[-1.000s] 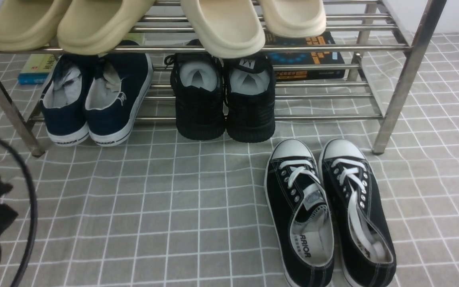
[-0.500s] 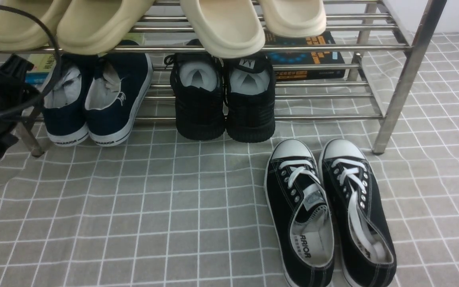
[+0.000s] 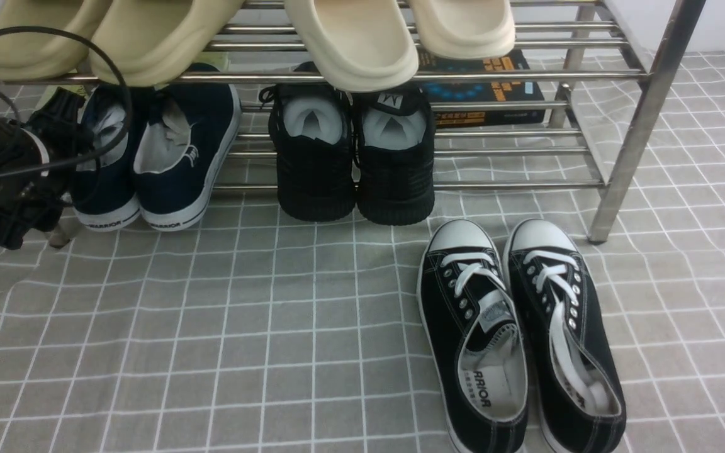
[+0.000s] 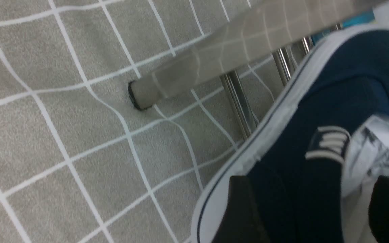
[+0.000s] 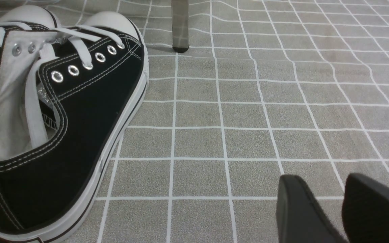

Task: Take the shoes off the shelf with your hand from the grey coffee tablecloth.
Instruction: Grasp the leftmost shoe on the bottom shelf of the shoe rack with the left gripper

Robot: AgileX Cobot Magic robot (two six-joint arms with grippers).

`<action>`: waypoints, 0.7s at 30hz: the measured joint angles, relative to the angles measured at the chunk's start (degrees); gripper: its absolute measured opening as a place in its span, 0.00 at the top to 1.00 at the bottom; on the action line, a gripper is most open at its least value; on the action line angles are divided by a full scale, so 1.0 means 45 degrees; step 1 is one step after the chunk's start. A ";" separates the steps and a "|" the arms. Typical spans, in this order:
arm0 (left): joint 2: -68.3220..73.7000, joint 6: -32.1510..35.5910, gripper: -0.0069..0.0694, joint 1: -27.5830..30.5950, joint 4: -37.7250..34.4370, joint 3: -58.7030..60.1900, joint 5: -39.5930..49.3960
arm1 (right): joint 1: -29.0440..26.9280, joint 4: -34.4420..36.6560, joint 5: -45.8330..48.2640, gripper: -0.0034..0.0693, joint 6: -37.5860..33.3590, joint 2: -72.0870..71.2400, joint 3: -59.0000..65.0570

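Observation:
The shoes, a navy pair with white soles [image 3: 177, 157], sit on the lower tier of the steel shelf [image 3: 627, 145], heels toward me. My left gripper [image 3: 60, 126] hangs at the outer side of the left navy shoe [image 3: 101, 182]. In the left wrist view the left gripper [image 4: 316, 209] is open wide, its black fingers [image 4: 245, 212] standing on either side of that navy shoe's [image 4: 343, 87] side wall. Low over the grey coffee tablecloth [image 3: 274, 327], my right gripper [image 5: 339, 202] is open by a narrow gap and holds nothing.
Black knit sneakers [image 3: 350, 157] share the lower tier. Black lace-up sneakers [image 3: 520, 333] lie on the cloth in front of the shelf's right end, close to my right gripper. Beige slippers [image 3: 350, 38] fill the top tier. Books [image 3: 482, 88] lie behind the shelf.
My left arm has come from the lower left corner and moved forward to the left navy shoe. None of the shoes has shifted.

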 joint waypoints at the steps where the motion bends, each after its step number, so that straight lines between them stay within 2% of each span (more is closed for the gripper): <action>1: 0.0013 -0.0196 0.25 0.0001 0.0245 0.0000 -0.0018 | 0.0000 0.0000 0.0000 0.64 0.0000 0.0000 0.0000; 4: 0.0172 -0.1602 0.25 0.0042 0.1603 -0.0013 -0.0120 | 0.0000 0.0000 0.0000 0.63 0.0000 0.0000 0.0000; 8: 0.0241 -0.2272 0.26 0.0042 0.2368 -0.0013 -0.0225 | 0.0000 0.0000 0.0000 0.63 0.0000 0.0000 0.0000; 21: 0.0770 -0.2462 0.38 0.0042 0.2563 -0.0013 -0.0519 | 0.0000 0.0000 -0.0012 0.63 0.0000 0.0000 0.0000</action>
